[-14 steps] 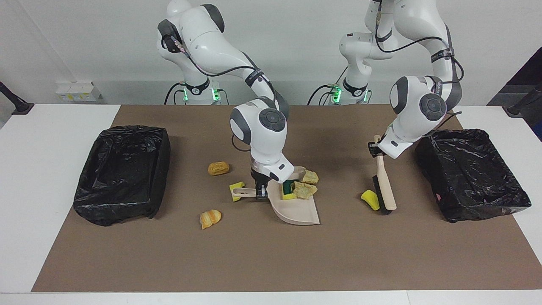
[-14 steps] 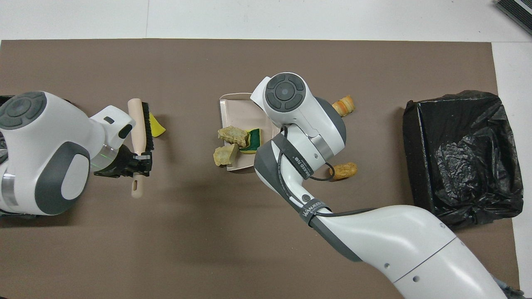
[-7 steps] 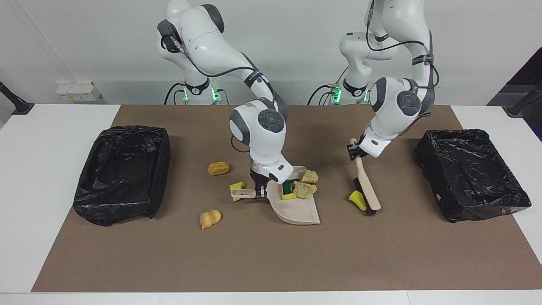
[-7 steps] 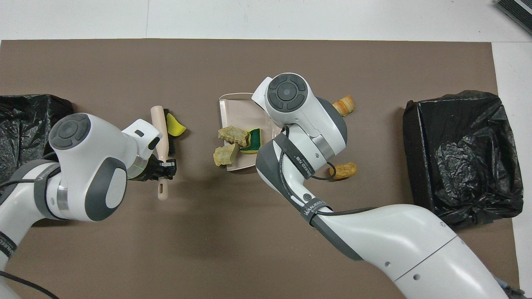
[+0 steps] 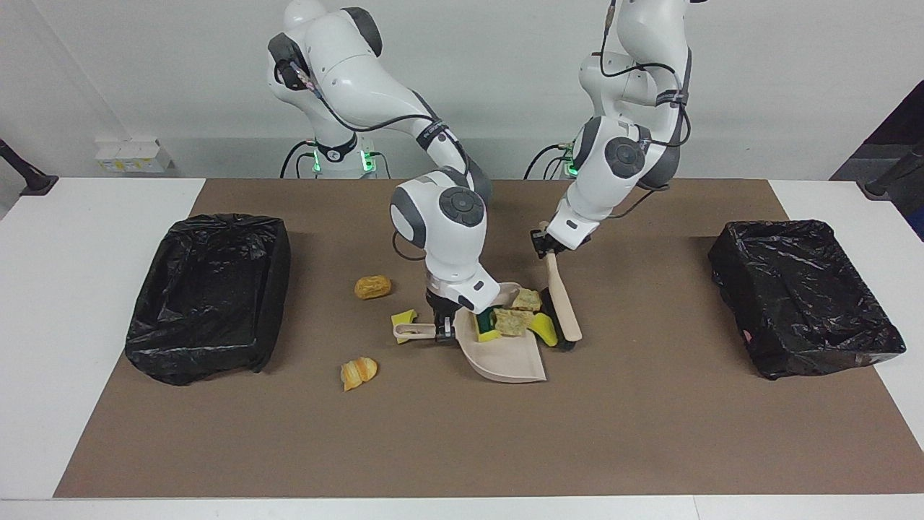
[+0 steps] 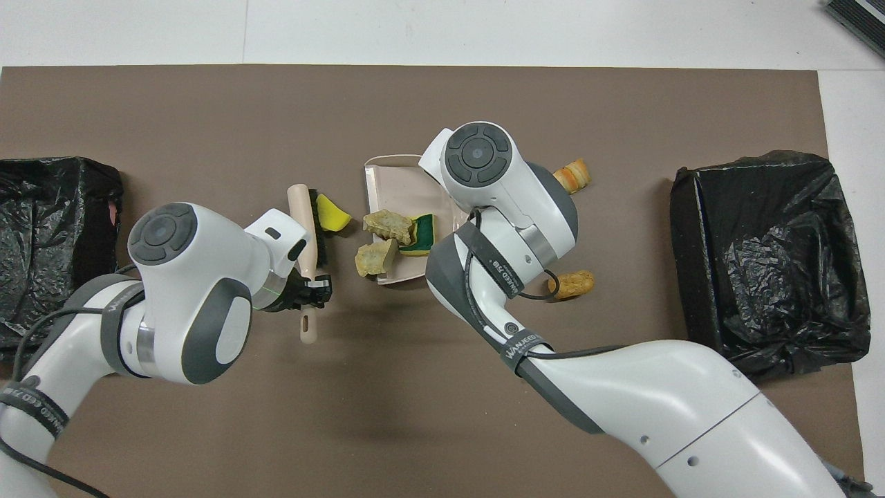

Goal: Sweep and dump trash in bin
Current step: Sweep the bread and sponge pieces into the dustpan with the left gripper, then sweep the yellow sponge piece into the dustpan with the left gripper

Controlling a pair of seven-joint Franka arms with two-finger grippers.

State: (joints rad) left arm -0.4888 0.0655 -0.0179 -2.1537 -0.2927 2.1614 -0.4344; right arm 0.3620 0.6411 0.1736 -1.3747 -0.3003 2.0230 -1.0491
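While clamping the brush (image 5: 561, 307), left claw (image 5: 543, 248) sweeps sponge (image 5: 545, 328).

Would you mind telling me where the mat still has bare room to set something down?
The mat is bare along its edge farthest from the robots, and between the brush and the bin at the left arm's end. It is crowded round the dustpan, where the right pincer, left pincer and trash cluster.
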